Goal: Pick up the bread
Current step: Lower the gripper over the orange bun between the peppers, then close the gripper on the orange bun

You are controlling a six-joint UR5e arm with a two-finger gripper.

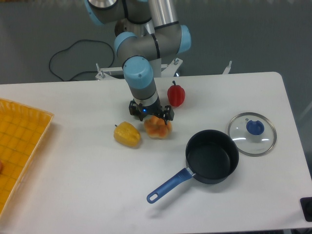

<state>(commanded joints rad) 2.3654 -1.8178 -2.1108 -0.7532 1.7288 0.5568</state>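
the bread [158, 128] lies on the white table [87, 185] a little left of the frame's centre, an orange lumpy piece with paler patches. the gripper [151, 116] hangs directly over its upper edge, with dark fingers [169, 115] spread to either side of the top of the bread; the jaws stand apart and the bread looks to be resting on the table, though whether the finger tips touch it cannot be told from this angle. a small blue light shows on the gripper body.

just left of the bread sits a yellow pepper [126, 134], close to it but apart. a red pepper [176, 95] with a stem stands above and right of the gripper, near the arm's wrist. the arm [141, 44], grey with pale blue joints, comes down from the top centre of the frame.

lower right of the bread is a dark saucepan [212, 156] with a blue handle pointing toward the lower left. a glass lid [252, 134] with a blue knob lies flat to the right of the pan, apart from it. a yellow tray [19, 146] runs off the left edge. a black cable [73, 56] loops on the floor in the upper left.
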